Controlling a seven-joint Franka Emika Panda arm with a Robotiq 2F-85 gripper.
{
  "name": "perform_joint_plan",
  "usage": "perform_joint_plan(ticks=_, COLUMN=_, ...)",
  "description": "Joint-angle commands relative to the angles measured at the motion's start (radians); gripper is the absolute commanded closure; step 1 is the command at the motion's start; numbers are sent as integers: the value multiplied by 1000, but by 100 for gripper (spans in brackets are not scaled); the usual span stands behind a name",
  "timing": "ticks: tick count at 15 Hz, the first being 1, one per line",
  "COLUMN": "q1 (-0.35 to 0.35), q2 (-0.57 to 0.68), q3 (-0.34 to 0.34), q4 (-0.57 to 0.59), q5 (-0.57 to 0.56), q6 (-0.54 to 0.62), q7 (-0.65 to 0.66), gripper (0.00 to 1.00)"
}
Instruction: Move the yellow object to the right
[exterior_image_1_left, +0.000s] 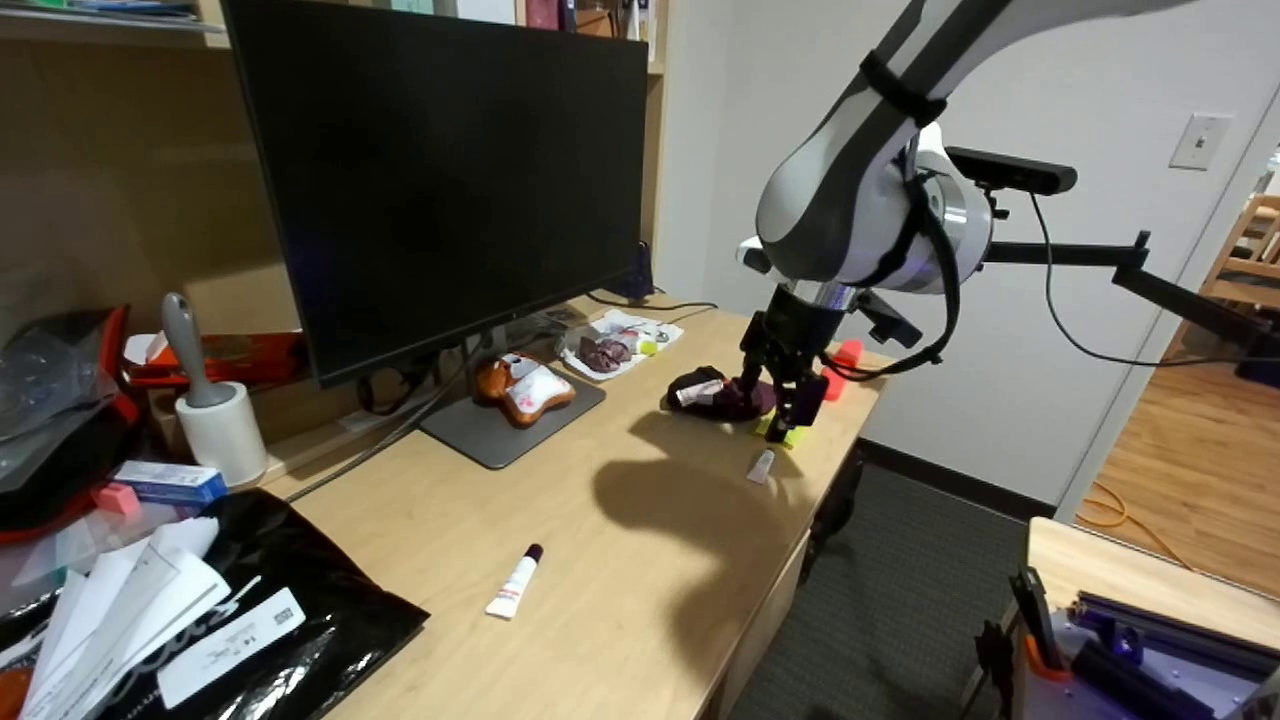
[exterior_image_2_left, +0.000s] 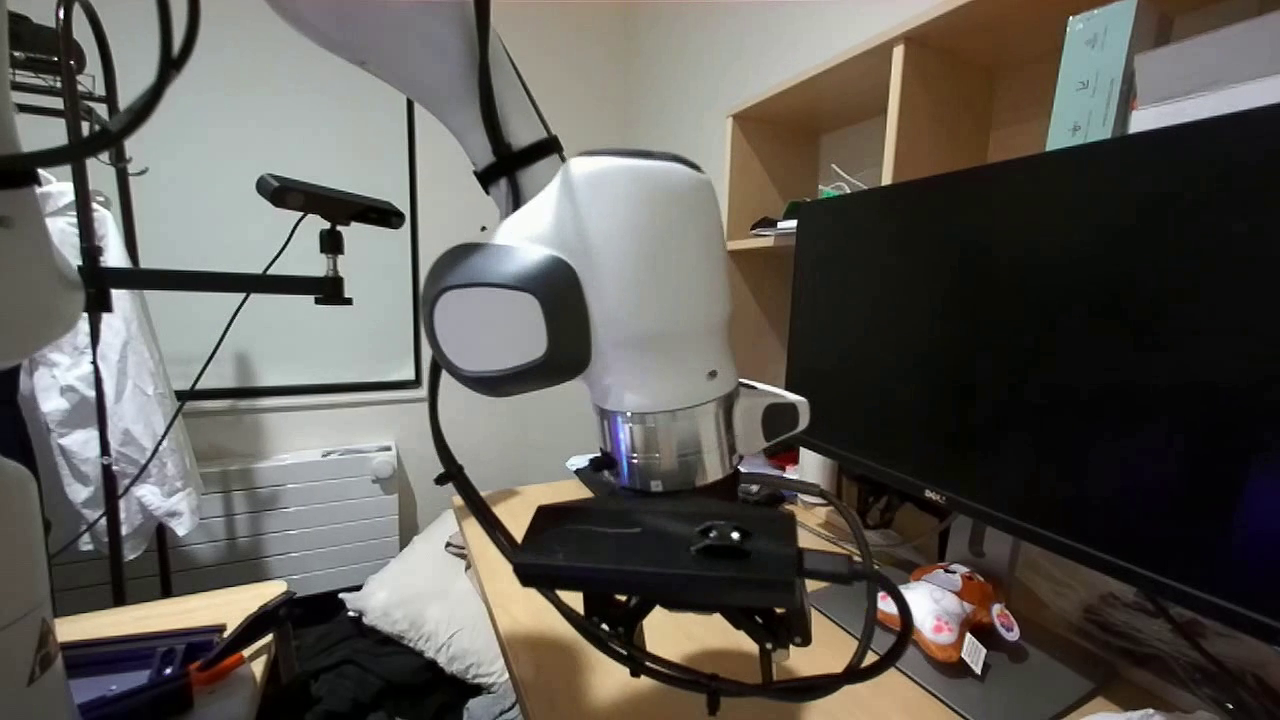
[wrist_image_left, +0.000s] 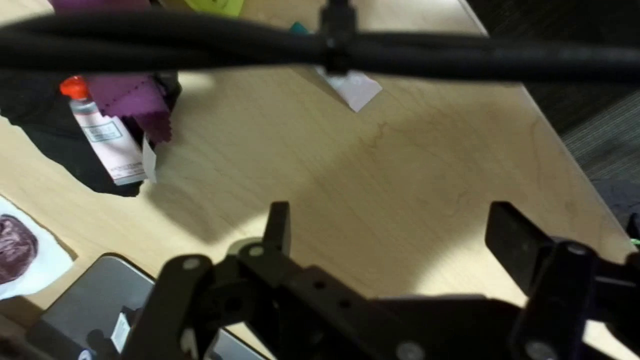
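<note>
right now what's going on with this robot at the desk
A Franka Panda arm hangs over the desk, its claw open and holding nothing. The yellow object by the dark purple cloth is probably the thing meant to be moved to the right; the orange-and-white plush animal rests on the base of the Dell monitor, apart from the claw. So nothing is being handled at this moment.

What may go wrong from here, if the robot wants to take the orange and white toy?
The open claw is not over the toy, so closing now would likely miss it. The toy sits on the stand base close to the monitor, which the claw might bump while reaching in. The black cable hangs in a loop near the claw and could snag on something.
</note>
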Motion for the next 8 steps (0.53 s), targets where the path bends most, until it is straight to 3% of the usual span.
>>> perform_joint_plan(ticks=1, q1=54, q2=-53, q3=22, q4=-133, q5=30, q6=229, q7=171, gripper=0)
perform_joint_plan(ticks=2, q1=77, q2=-24, q3=10, q4=-158, q5=-30, q6=303, q7=273, gripper=0)
perform_joint_plan(ticks=3, q1=32, q2=-13, q3=73, q4=-180, q5=-39, q6=375, q7=342, gripper=0)
perform_joint_plan(ticks=4, q1=123, q2=63, q3=-11, q4=-197, q5=-82, q6=463, q7=424, gripper=0)
perform_joint_plan(ticks=5, q1=163, q2=153, q3=-38, q4=-158, q5=-32, q6=502, q7=423, gripper=0)
perform_joint_plan(ticks=8, q1=411, q2=257, q3=-181, q4=-180, q5=189, q6=505, q7=387, gripper=0)
